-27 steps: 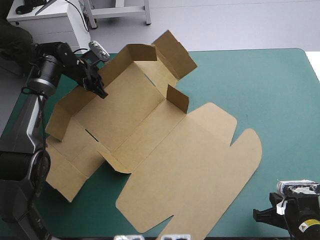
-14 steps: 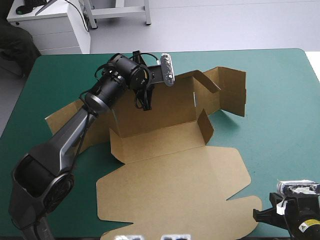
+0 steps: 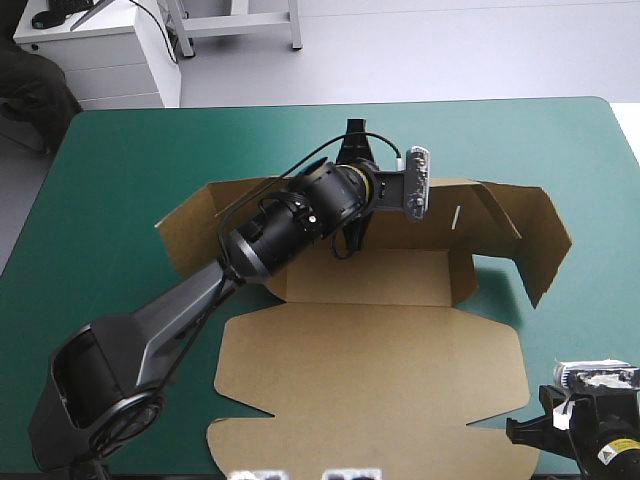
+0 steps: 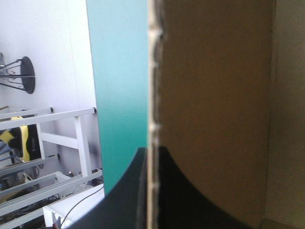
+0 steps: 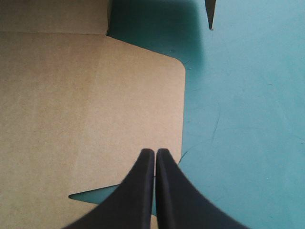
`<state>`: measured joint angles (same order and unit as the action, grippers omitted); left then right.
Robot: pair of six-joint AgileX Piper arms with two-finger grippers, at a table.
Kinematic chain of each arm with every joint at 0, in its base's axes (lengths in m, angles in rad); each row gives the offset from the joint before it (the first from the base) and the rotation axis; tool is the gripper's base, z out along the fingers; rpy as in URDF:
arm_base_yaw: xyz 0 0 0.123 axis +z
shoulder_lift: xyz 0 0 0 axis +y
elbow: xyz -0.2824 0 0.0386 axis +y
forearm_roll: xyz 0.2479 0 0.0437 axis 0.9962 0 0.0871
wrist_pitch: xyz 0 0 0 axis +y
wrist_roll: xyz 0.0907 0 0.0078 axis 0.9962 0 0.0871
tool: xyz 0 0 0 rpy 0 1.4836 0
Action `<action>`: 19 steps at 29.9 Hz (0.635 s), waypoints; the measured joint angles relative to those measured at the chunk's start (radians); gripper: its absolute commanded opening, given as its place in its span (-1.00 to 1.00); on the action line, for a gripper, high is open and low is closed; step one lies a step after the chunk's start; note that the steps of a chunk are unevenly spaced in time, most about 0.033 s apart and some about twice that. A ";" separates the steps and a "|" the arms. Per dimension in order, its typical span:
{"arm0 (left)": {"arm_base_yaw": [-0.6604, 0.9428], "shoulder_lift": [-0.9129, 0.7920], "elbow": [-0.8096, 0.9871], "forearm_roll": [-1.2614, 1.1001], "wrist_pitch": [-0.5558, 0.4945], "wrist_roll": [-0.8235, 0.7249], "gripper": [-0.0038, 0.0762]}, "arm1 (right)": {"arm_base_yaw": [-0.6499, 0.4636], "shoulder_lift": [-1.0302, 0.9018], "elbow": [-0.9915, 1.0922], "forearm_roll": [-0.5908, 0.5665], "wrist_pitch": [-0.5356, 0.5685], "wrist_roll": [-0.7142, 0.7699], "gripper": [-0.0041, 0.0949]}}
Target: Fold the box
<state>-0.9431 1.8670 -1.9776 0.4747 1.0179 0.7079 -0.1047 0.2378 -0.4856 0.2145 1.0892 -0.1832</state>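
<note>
The left fingers (image 4: pixel 125 195) are all but closed, pinching the raw top edge of a raised wall of the box (image 3: pixel 370 350), one finger on each face of the board. The teal-green tabletop (image 3: pixel 120 160) shows beside the outer finger. The box sits mid-tabletop, with its far wall and one end flap up and the broad lid panel flat toward the near edge. The right fingers (image 5: pixel 143 191) are pressed together to a point with nothing between them. The lid's rounded corner lies under and ahead of the tips, bare cover just beside. Contact with the lid: none.
</note>
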 measured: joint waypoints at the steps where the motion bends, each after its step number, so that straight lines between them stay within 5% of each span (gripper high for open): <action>1: -0.017 0.000 0.000 0.024 -0.006 -0.023 -0.92 | 0.000 0.000 0.000 0.000 0.000 0.000 -0.93; 8: -0.056 0.002 0.031 0.155 -0.064 -0.184 -0.92 | 0.000 0.000 0.000 0.000 0.000 0.000 -0.93; 19: -0.144 -0.001 0.321 0.614 -0.125 -0.599 -0.92 | 0.000 0.000 -0.054 0.009 0.014 0.002 -0.93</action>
<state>-1.0875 1.8656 -1.6568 1.0889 0.8933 0.1084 -0.1047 0.2378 -0.5400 0.2240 1.1034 -0.1811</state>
